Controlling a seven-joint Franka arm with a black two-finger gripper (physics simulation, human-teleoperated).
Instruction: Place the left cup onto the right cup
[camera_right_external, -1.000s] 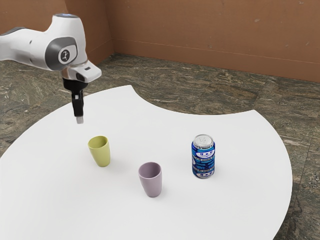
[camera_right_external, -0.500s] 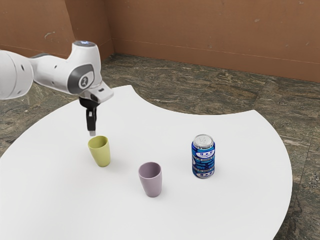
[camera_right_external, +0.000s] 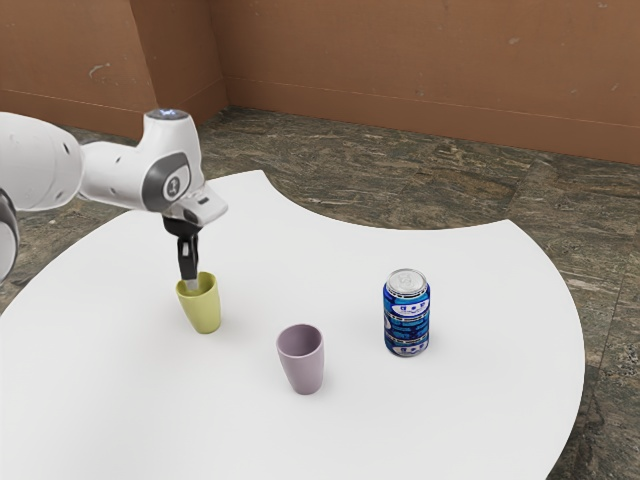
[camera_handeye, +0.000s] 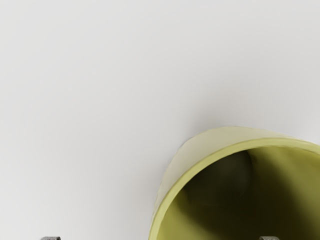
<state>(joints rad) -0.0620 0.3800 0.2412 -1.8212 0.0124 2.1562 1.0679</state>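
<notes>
Gripper (camera_right_external: 186, 284) open, straddling rim wall of green cup (camera_right_external: 202, 310), at exterior view's left of purple cup (camera_right_external: 300, 360); prob light, stiff, slick, so pinch wall just below rim, mod force.

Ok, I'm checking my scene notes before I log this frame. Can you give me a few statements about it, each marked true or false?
1. The gripper is at the rim of the yellow-green cup. True.
2. The purple cup lies on its side. False: it stands upright, mouth up.
3. The yellow-green cup sits stacked on the purple cup. False: both stand on the white table, apart from each other.
4. The blue can stands to the exterior view's right of the purple cup. True.
5. The blue can is tipped over. False: it stands upright.
</notes>
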